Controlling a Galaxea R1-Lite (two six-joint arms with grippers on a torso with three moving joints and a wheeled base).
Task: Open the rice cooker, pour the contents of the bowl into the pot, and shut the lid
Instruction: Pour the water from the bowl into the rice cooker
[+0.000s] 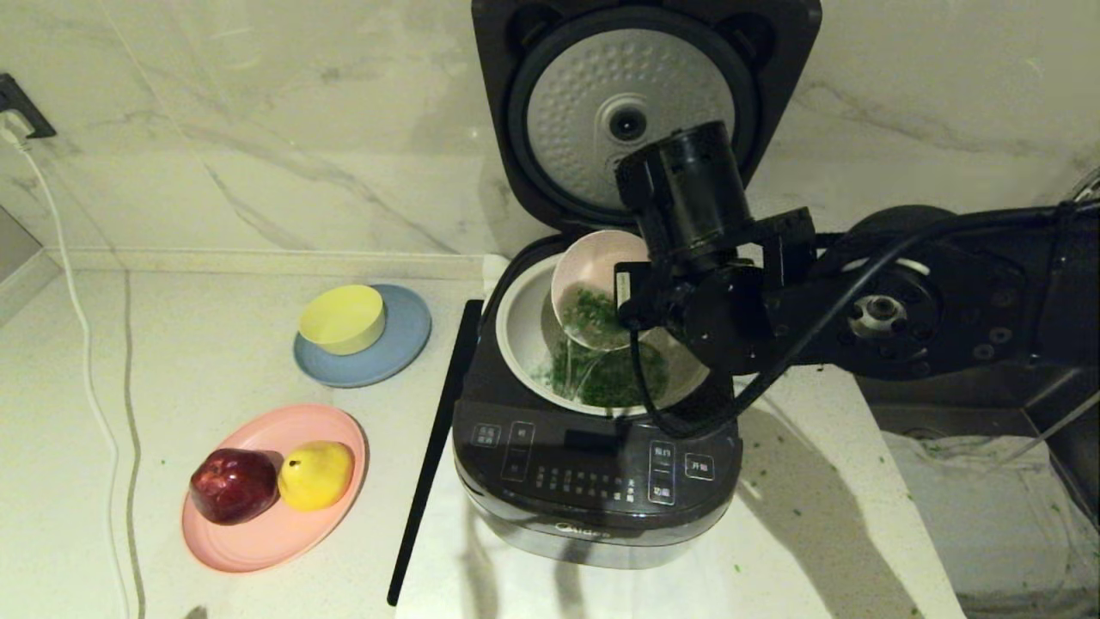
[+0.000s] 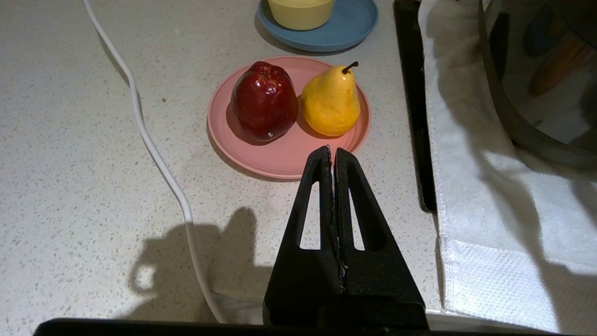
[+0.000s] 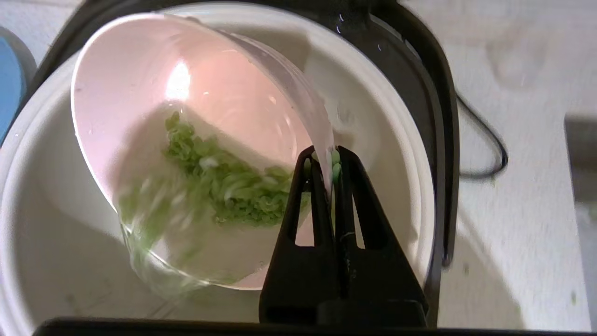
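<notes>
**Pouring stage: bowl tipped over the open cooker**

The right end effector (image 3: pixel 332 161) is clamped on the rim of the small pale pink-cream round bowl (image 3: pixel 196 116), its two fingers pinching the thin wall between them. The bowl hangs tilted just ahead of this end effector, over the round off-white inner pot (image 1: pixel 524 331) of the large dark grey-black rice cooker (image 1: pixel 593 481). The bright green chopped contents (image 3: pixel 224 186) slide toward the bowl's lower lip, and a green layer already lies in the pot directly below. The hinged dark lid (image 1: pixel 636 112), with its dimpled silver inner plate, stands upright beyond the end effector. The left end effector (image 2: pixel 333 161) is parked with its fingers pressed together, over the speckled tabletop (image 2: pixel 70 140) close to a flat pink plate (image 2: pixel 280 158).

Risks: the grip takes only a narrow strip of rim, so a steeper tilt could let the bowl slip or swing into the pot. Bits clinging to the wet wall may stay behind, and any sideways drift could scatter them over the cooker's edge.

Hard to make out: the falling stream is blurred, the right arm covers the pot's far side in the head view, and the amount left in the bowl cannot be judged.
</notes>
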